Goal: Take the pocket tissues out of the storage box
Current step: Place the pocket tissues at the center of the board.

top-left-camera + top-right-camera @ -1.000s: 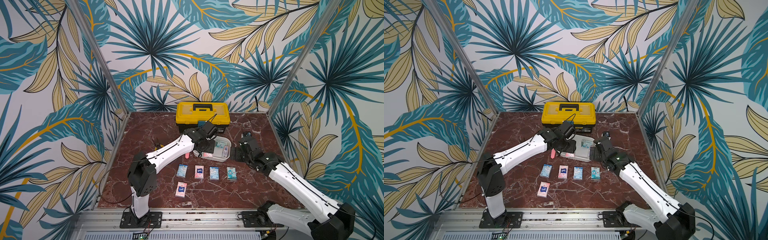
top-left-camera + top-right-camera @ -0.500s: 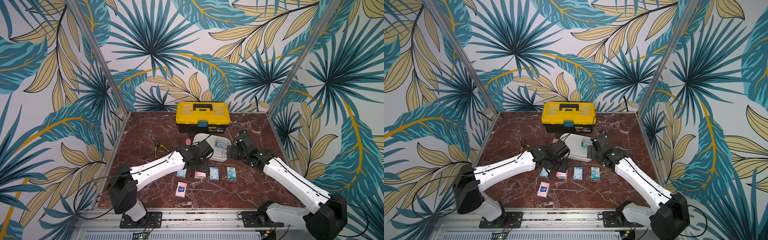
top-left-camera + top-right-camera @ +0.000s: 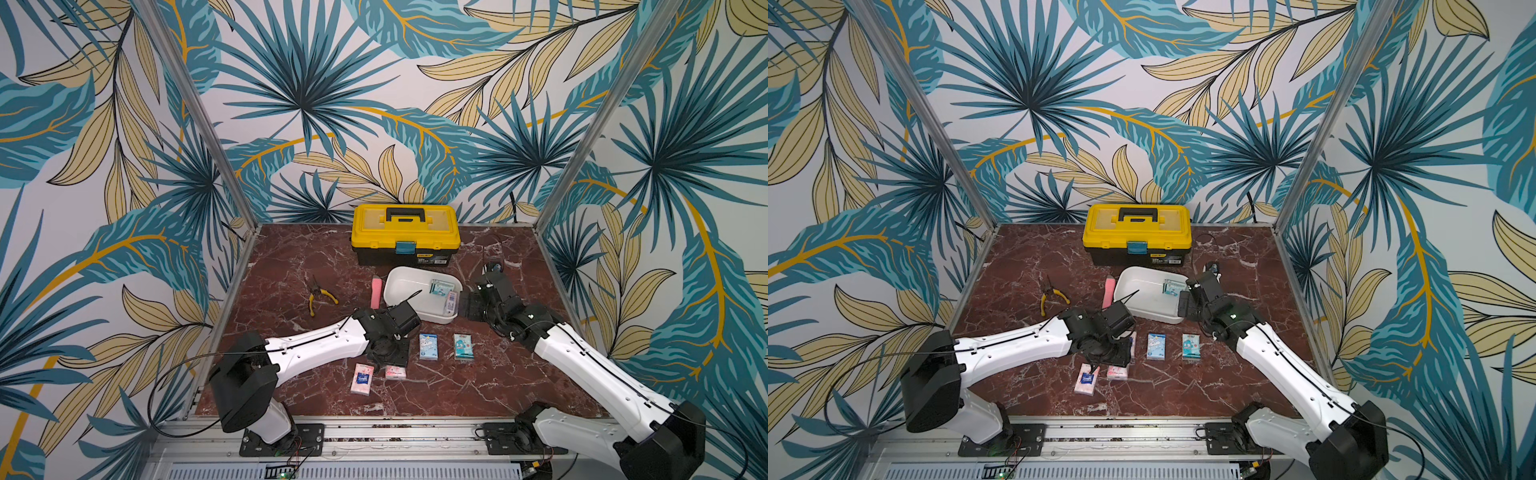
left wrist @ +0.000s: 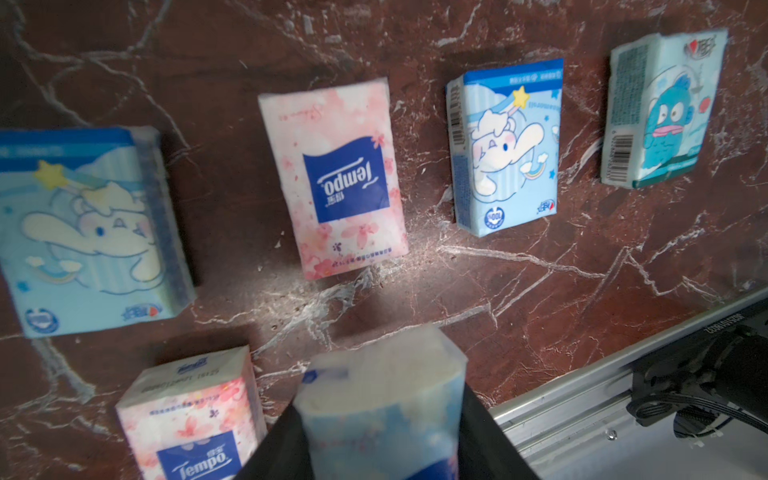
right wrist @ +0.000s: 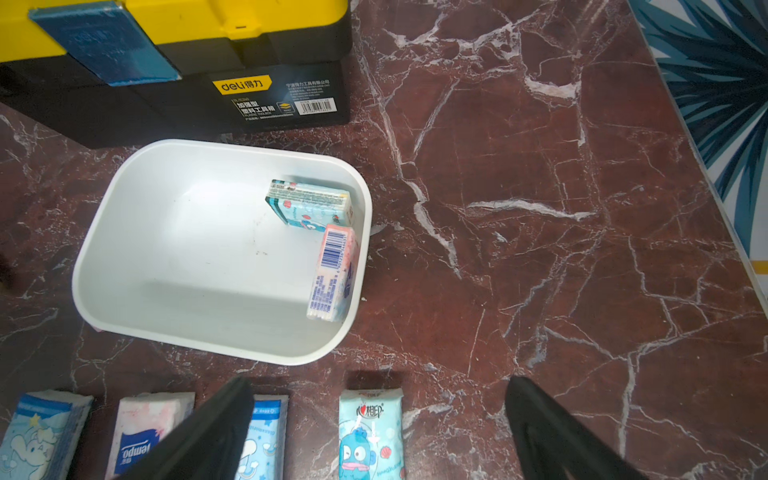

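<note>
- Two packs lie in the box, by its right wall, in both top views; the box stands mid-way on the worktop, before the toolbox.
- Left wrist: the left gripper is clamped on a pink floral pack.
- Right wrist: the right gripper has its jaws wide apart, near the box.

You read "Tempo" on the dark-blue label of the pink floral soft tissue pack, and again on the second pink floral pack. "deli" stands on the label of the yellow-and-black plastic toolbox. Barcode digits on the pink pack in the white plastic tub: illegible.
</note>
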Robot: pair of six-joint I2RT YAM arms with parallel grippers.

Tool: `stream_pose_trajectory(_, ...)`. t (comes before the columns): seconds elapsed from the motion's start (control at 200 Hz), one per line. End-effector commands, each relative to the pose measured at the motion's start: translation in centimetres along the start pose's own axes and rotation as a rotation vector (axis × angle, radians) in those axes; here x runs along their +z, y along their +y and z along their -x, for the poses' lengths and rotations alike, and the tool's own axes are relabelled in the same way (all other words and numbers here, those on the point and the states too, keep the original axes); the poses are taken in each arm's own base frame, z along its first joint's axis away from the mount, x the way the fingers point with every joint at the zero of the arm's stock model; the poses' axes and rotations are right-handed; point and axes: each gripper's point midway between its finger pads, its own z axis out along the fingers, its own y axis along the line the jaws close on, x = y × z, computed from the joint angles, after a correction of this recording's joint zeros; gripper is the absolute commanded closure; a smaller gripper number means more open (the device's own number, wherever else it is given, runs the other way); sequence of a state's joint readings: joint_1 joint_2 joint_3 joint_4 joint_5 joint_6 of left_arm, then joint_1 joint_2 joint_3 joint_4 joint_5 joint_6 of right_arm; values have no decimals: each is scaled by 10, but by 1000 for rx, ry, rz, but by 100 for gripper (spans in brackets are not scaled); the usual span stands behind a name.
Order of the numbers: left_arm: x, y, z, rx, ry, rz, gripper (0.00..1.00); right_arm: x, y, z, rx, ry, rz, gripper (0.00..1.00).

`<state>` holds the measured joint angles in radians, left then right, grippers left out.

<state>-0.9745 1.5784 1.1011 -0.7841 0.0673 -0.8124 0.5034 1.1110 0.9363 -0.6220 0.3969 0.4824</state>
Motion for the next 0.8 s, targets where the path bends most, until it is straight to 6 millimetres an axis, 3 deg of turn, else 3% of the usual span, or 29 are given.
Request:
stream_pose_trajectory(0.0, 19, 5, -12, 1, 49, 8, 48, 0, -10, -8, 35, -7, -26, 1)
stream_pose_trajectory(0.14, 35, 5, -22, -16, 113, 9, 48, -4, -17, -11, 33, -7, -43, 1)
stream_pose_trajectory(0.521, 56, 12, -30, -25, 165, 41, 48, -7, -21, -10, 18, -13, -57, 1)
stream_pose_trajectory(0.691, 60, 15, -33, -29, 178, 52, 47, -8, -21, -7, 7, -17, -58, 1)
stream_pose_trajectory(0.791, 58, 15, -33, -31, 175, 53, 40, -9, -20, -6, -1, -19, -57, 1)
